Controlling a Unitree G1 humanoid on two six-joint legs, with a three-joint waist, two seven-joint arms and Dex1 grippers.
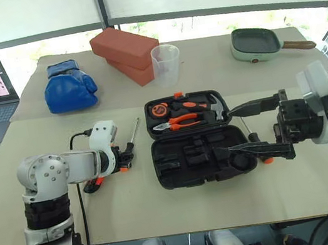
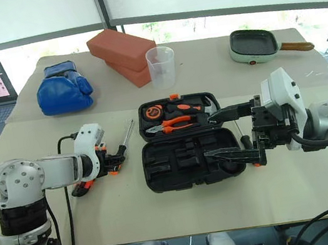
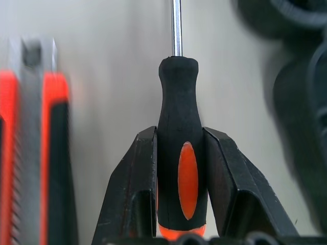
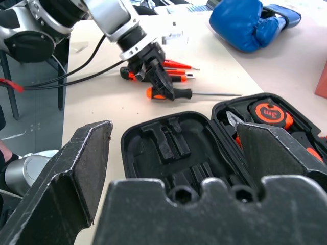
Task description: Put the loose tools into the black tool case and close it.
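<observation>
The left gripper (image 3: 180,168) is pinching a screwdriver (image 3: 177,138) handle, left of the open black tool case (image 1: 199,157); the right gripper (image 1: 251,129) is hovering spread over the case; the screwdriver may be slipping if lifted crooked.

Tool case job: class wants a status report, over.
Left gripper clamped on screwdriver handle. Right gripper open above black tool case, which lies open. Other loose tools on table. Nothing blocking.
</observation>
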